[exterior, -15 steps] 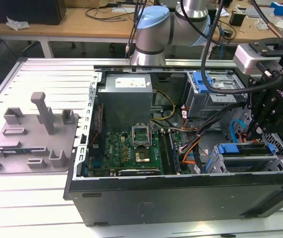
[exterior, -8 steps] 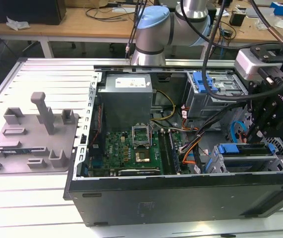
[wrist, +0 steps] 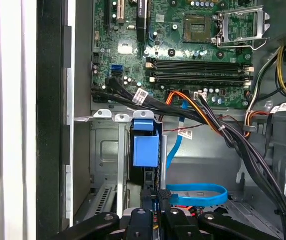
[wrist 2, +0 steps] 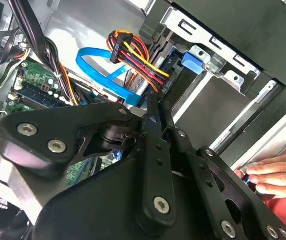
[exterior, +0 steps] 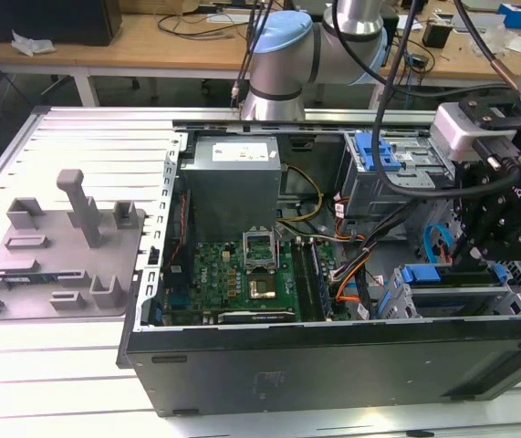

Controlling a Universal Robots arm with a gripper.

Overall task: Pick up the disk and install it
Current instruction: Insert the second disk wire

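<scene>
In the exterior view the gripper (exterior: 493, 239) hangs over the drive cage (exterior: 461, 294) at that view's right, where the disk (exterior: 442, 276) sits. In both wrist views the fingers look closed on its edge — installing seems underway; next, a straight push is needed. A person's hand (wrist 2: 270, 175) rests nearby.

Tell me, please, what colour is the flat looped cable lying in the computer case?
Bright blue. The flat cable shows best in the first wrist view, just beyond the gripper.
</scene>
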